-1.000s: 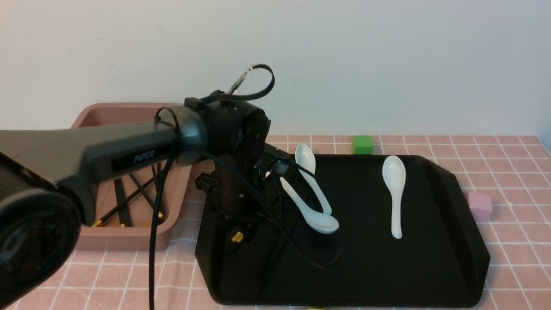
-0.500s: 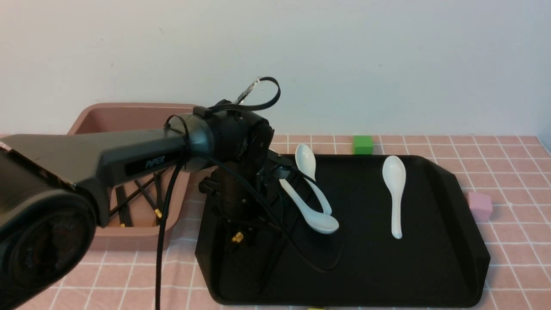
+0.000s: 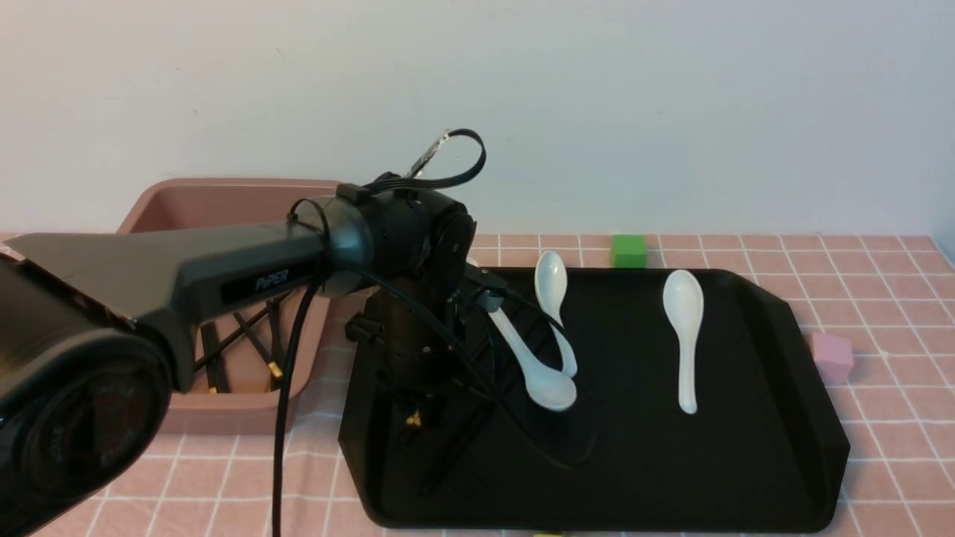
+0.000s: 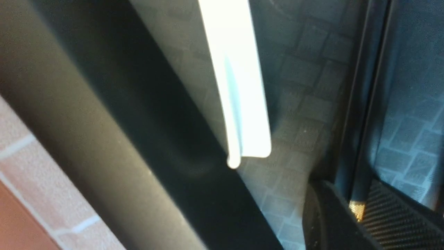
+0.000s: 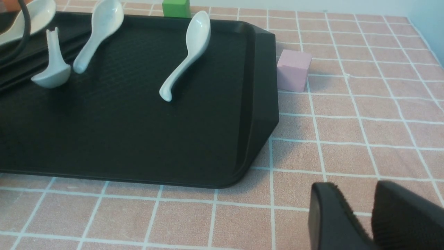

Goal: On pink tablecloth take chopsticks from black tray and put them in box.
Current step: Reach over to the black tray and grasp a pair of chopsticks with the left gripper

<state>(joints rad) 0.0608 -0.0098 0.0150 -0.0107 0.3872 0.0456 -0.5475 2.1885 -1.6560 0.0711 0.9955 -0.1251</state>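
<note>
The black tray [image 3: 709,462] lies on the pink tablecloth [image 3: 895,418]. My left gripper [image 3: 414,419] points down over the tray's left part and is shut on black chopsticks [image 3: 448,462] near their gold band. The left wrist view shows the gold band between my fingers [image 4: 392,218] and the chopsticks [image 4: 364,104] running away over the tray floor [image 4: 295,139]. The box [image 3: 224,195] stands left of the tray, with several chopsticks [image 3: 239,335] inside. My right gripper [image 5: 360,198] is part open and empty over the cloth, off the tray's corner [image 5: 256,152].
Four white spoons lie on the tray: three [image 3: 552,298] [image 3: 537,373] close to my left gripper, one [image 3: 685,335] further right. A green cube [image 3: 628,250] sits behind the tray and a pink cube [image 3: 830,356] at its right. My left arm's cable hangs over the tray.
My left arm has shifted a little down. Two of the spoons beside the gripper have been pushed: the far one's bowl slid right and the near one turned. The held chopsticks swung.
</note>
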